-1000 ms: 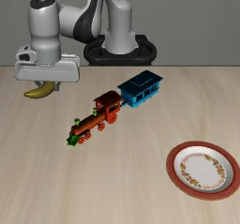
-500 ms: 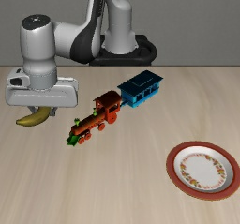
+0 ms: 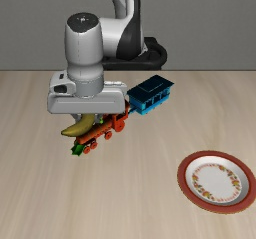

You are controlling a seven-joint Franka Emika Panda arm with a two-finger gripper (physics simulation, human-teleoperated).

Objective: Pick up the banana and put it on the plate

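Observation:
A yellow banana (image 3: 82, 127) hangs under my gripper (image 3: 83, 119), whose fingers are shut on it above the table. The gripper sits in the middle left of the exterior view, directly over a red toy locomotive (image 3: 103, 132) and partly hiding it. The white plate (image 3: 214, 180) with a patterned rim lies on the table at the lower right, far from the gripper and with nothing on it.
A blue toy wagon (image 3: 152, 92) stands coupled behind the locomotive, just right of the gripper. The robot's dark base (image 3: 150, 51) is at the far edge of the wooden table (image 3: 40, 198).
The gripper has carried the banana from the exterior view's left toward the right and slightly lower, now over the toy train. The train and plate have not moved.

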